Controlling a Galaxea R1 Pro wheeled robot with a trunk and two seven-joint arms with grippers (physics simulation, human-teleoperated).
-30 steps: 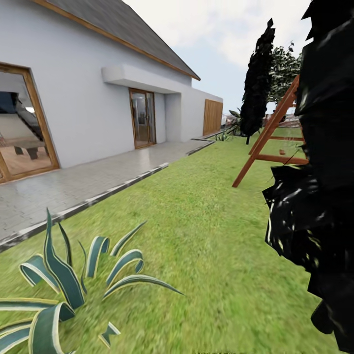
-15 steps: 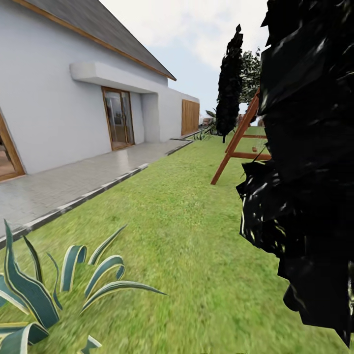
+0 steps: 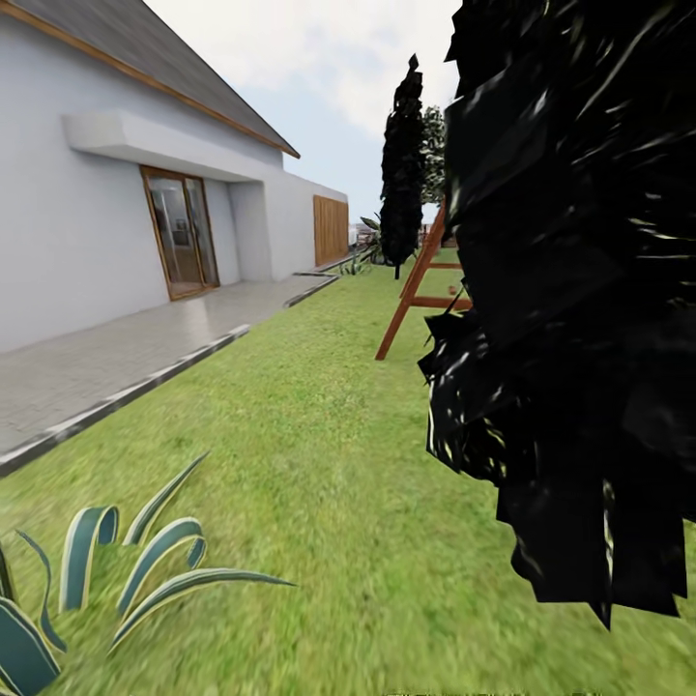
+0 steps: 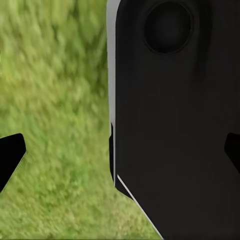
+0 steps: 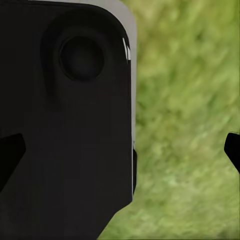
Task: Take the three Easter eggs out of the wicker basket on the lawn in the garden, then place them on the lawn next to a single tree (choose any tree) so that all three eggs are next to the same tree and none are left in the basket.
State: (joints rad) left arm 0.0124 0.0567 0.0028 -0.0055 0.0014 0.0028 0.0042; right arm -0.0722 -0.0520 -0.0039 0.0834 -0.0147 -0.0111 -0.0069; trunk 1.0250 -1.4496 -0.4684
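Three eggs are to come out of a basket and go beside one tree, and we cannot tell from here where eggs and basket lie, so we judge the step in hand to be the drive across the garden to find them. What we do have of the task is the lawn (image 3: 319, 435), a broad green stretch running ahead from under us, and a tree (image 3: 570, 290) whose dark, patchy crown hangs close on our right, its trunk hidden. A second tall dark tree (image 3: 401, 164) stands far off at the lawn's end, with a slanted wooden frame (image 3: 416, 290) between it and the near crown. To the left a grey paved path (image 3: 116, 353) borders the grass along a white house (image 3: 97, 222), and a plant with striped leaves (image 3: 116, 570) sits low by our left side. The left end effector (image 4: 120, 152) is spread wide and holds nothing, its dark tips well apart over grass and a black panel (image 4: 175, 125) of our own body; the right end effector (image 5: 120, 150) is likewise wide and unladen. Next, we judge, the move calls for steering clear of the near crown and looking about the grass until the basket comes in reach.
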